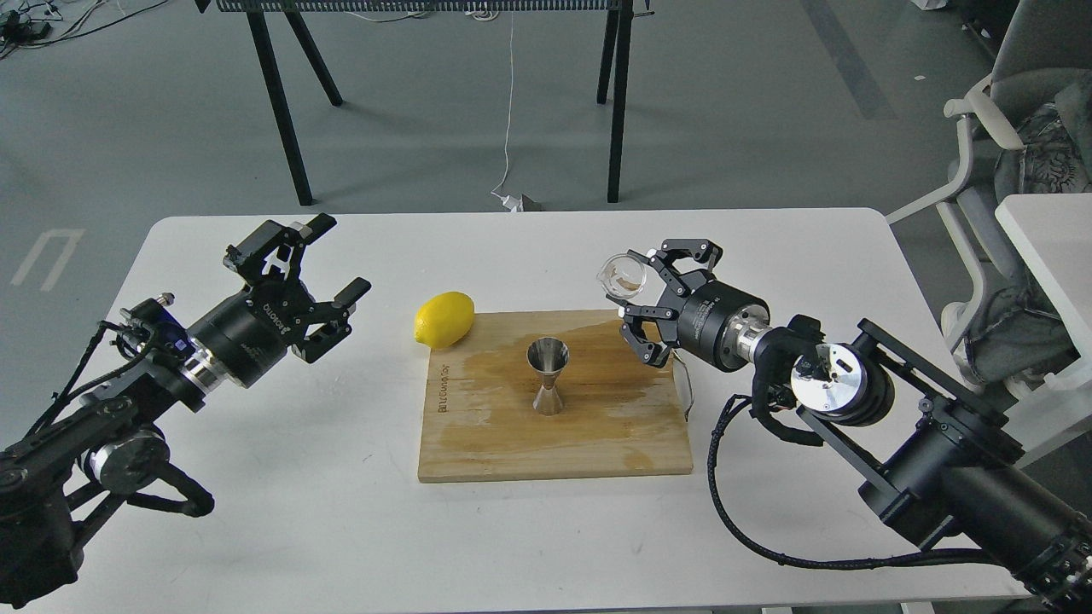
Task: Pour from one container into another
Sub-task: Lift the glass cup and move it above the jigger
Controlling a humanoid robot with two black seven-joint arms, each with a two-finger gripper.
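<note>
The steel hourglass jigger stands upright in the middle of the wooden board. My right gripper is shut on the small clear glass cup, holding it in the air above the board's far right corner. The cup is to the right of the jigger and higher than it, with its rim facing toward me and left. My left gripper hovers open and empty over the table's left side, well apart from the board.
A yellow lemon lies at the board's far left corner. A wet stain darkens the board around the jigger. A wire handle sticks out from the board's right edge. A chair stands off the table's right side.
</note>
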